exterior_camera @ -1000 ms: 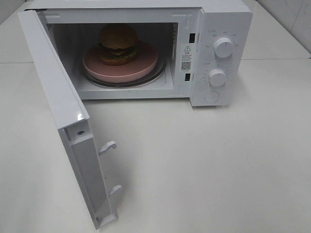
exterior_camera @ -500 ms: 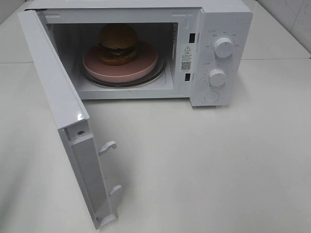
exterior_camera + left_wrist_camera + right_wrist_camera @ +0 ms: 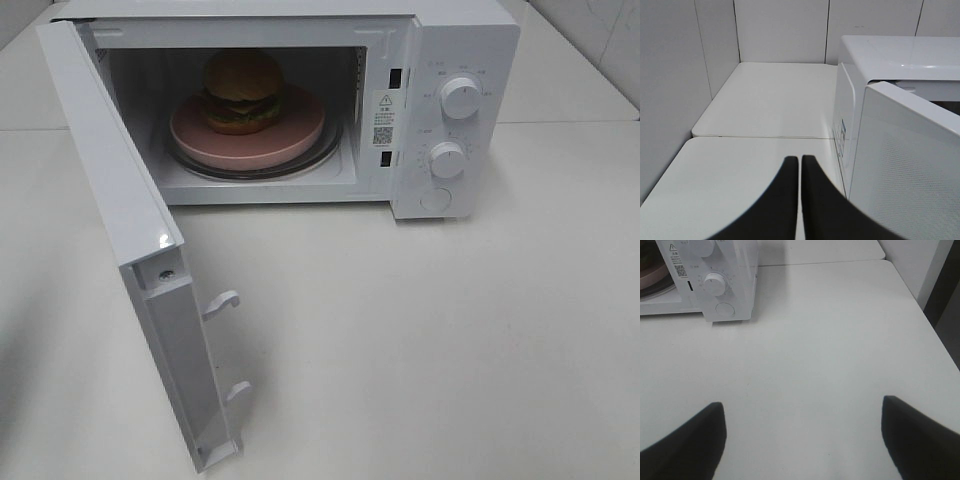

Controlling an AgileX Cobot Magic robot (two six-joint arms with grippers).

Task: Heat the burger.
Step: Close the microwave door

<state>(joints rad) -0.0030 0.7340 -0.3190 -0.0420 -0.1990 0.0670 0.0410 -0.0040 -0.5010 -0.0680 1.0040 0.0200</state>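
The burger (image 3: pixel 242 91), brown bun over patty and lettuce, sits on a pink plate (image 3: pixel 300 135) inside the white microwave (image 3: pixel 470 40). Its door (image 3: pixel 120 210) hangs wide open toward the front left. My left gripper (image 3: pixel 800 161) is shut with nothing in it, hovering left of the microwave beside the outer face of the door (image 3: pixel 910 165). My right gripper (image 3: pixel 803 407) stands open over bare table, in front of and to the right of the microwave (image 3: pixel 735 275). Neither gripper shows in the exterior high view.
Two white knobs (image 3: pixel 460 98) and a round button (image 3: pixel 436 199) are on the microwave's right panel. Door latch hooks (image 3: pixel 222 302) stick out from the door's edge. White walls (image 3: pixel 670 85) close in the table's left side and back.
Nothing has moved in the exterior high view; burger, plate and door stay put.
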